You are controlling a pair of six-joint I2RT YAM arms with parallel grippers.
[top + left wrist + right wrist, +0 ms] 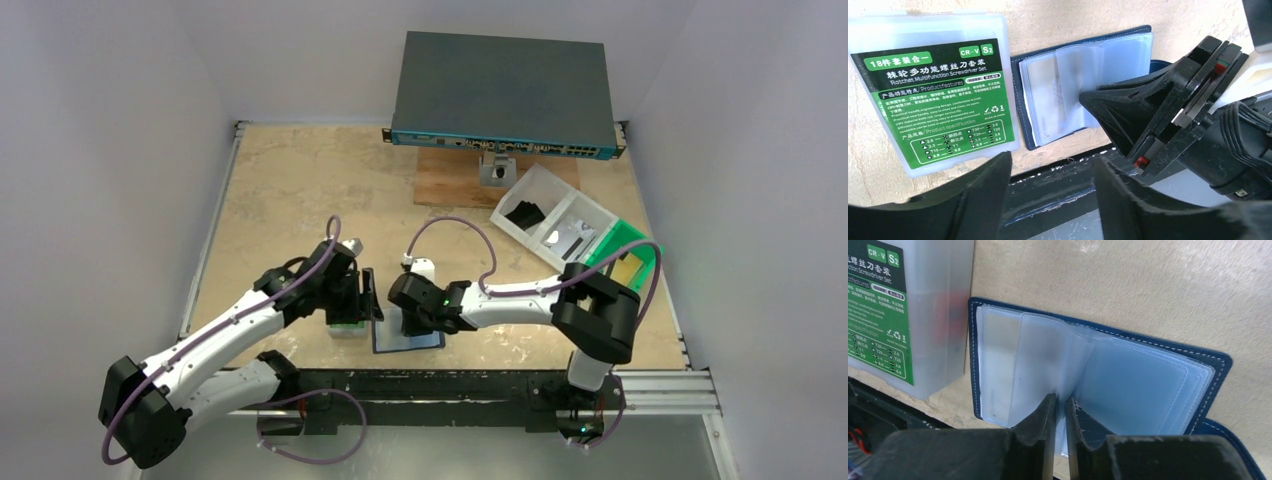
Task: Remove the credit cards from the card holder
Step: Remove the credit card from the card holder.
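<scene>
The navy card holder (410,342) lies open near the table's front edge, its clear sleeves fanned out (1148,385). It also shows in the left wrist view (1048,100). No cards show in the sleeves. My right gripper (1061,402) is shut on one clear sleeve at the spine, and it shows from above in the top view (410,305). My left gripper (1050,162) is open and empty, hovering just left of the holder (365,300). A tan-gold card (627,268) lies in the green tray at the right.
A grey case with a green label (933,95) lies against the holder's left side. A black rail (450,385) runs along the front edge. At the back stand a grey network switch (500,95), a wooden block (450,185), a clear compartment tray (555,215) and the green tray (645,238).
</scene>
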